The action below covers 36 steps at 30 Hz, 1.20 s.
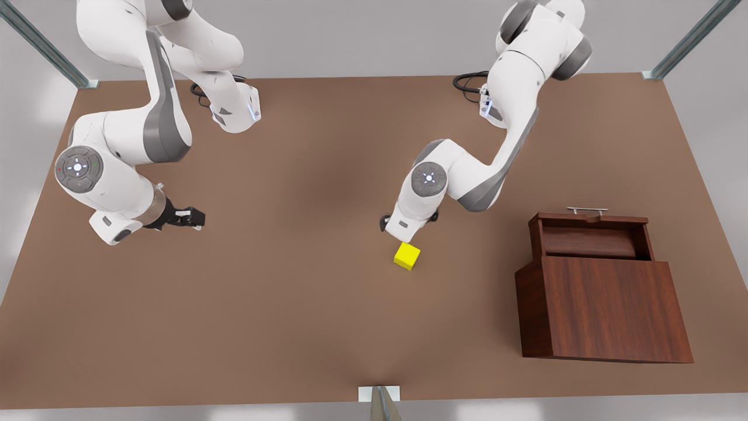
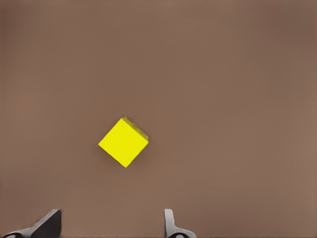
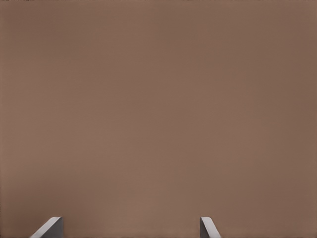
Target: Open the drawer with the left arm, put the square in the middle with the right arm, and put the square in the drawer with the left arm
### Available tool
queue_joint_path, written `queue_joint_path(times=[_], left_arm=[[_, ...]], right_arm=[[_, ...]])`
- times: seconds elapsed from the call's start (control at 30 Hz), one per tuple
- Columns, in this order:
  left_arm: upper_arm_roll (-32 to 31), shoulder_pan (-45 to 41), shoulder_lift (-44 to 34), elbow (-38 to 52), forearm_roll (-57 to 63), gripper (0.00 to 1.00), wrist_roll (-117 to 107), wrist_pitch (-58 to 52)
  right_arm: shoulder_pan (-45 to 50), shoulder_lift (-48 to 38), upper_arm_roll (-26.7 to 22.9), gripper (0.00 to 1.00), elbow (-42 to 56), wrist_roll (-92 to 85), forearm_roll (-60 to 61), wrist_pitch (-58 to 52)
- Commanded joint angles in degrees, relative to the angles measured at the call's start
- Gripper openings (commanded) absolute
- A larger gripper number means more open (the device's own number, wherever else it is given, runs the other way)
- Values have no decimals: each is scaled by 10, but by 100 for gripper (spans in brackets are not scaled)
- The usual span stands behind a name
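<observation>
Bare tabletop surrounds square below left end effector.

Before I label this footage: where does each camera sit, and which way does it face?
Front view: high, looking down on the table, both arms, square, open drawer.
Left wrist view: looks down past left gripper, fingers apart, at the square, shared with front.
Right wrist view: right gripper, fingers apart, over bare table.
</observation>
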Motion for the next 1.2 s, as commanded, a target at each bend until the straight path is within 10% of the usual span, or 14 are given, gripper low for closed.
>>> queue_joint_path(times=[0.0,0.2,1.17], left_arm=[[0,1,6,0,89,100,7,14],[2,16,61,-1,55,100,395,25],[7,10,151,-10,57,100,383,134]], right_arm=[[0,0,0,100,0,0,0,0],[0,5,0,100,1,1,0,0],[-9,-22,-6,100,10,-19,-4,-31]])
